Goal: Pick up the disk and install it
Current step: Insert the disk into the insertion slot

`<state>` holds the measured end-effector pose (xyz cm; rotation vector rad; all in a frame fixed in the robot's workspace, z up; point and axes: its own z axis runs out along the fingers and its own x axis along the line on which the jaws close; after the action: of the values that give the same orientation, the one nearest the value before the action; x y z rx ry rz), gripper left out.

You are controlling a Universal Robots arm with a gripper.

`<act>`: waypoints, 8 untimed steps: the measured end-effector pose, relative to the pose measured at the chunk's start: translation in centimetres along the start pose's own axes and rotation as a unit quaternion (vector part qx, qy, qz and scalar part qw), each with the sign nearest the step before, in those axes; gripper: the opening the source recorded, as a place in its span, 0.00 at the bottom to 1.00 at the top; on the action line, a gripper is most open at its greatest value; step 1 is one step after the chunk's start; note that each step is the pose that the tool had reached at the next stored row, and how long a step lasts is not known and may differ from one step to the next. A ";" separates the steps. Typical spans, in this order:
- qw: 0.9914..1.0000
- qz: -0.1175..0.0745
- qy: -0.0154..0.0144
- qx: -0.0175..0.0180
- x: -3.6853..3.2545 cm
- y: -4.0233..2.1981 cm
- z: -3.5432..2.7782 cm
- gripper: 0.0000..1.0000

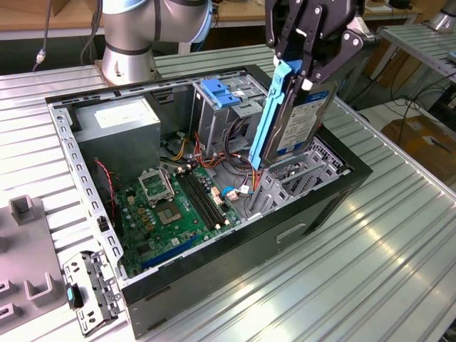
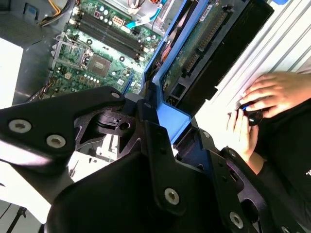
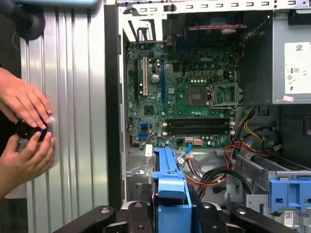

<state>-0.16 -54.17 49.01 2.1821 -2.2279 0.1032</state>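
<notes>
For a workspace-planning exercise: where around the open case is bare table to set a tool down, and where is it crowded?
Bare: ribbed table on the exterior view's right of the case. Crowded: cables beside the disk the gripper holds.

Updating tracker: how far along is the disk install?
Done: pickup; the black gripper is shut on the silver metal hard drive in its blue plastic carrier. In hand: the drive hangs on edge, lower end at the grey drive bay of the open black computer case. Left: seating; it mostly stands above the case.
</notes>
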 end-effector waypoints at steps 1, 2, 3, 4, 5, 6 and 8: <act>1.000 0.000 0.000 0.000 0.14 -0.18 0.11 0.37; 1.000 0.000 0.000 0.000 0.32 -0.30 0.24 0.37; 1.000 0.000 0.000 0.000 0.59 -0.40 0.43 0.37; 1.000 -0.001 0.000 0.000 0.72 -0.39 0.56 0.37; 1.000 -0.006 0.000 0.000 0.72 -0.40 0.69 0.37; 1.000 -0.008 -0.001 0.000 0.72 -0.40 0.74 0.37; 1.000 -0.012 -0.001 0.001 0.71 -0.41 0.91 0.37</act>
<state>0.26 -54.95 48.16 2.2099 -2.2023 0.1028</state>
